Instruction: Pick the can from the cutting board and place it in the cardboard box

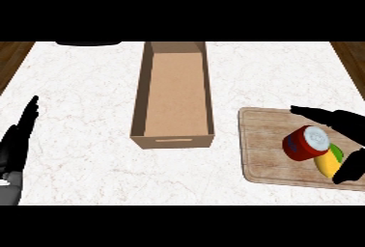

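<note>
The red can with a pale lid stands upright on the wooden cutting board at the right of the counter. My right hand reaches in from the right edge, open. Its fingers stretch just beyond the can's far side and its thumb sits on the near side, so the can is between them. I see no clear contact with the can. The long cardboard box stands open at the counter's middle, left of the board, with nothing inside. My left hand rests open at the left edge, fingers up.
A yellow and green fruit lies on the board against the can's near side, partly under my thumb. A dark object shows at the counter's far edge. Wooden floor borders the white marble counter on both sides.
</note>
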